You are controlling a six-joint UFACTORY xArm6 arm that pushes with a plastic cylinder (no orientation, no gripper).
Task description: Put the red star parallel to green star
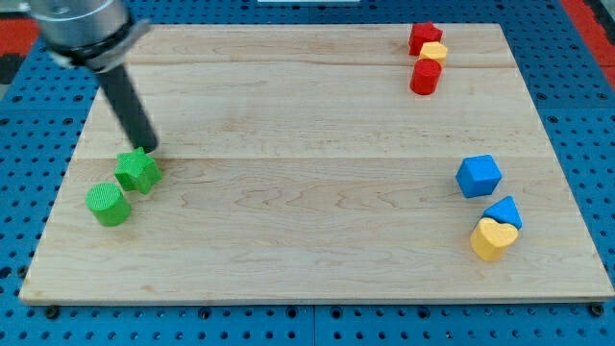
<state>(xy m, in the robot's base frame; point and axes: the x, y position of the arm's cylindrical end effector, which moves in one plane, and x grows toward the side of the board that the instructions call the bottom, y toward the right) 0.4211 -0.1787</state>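
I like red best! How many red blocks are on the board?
2, both at the view's top right: the red star at the board's top edge, and a red cylinder just below, with a yellow block between them. None looks hidden.

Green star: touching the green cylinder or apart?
Touching, it seems: green star meets green cylinder with no board visible between. My tip sits at the star's upper edge.
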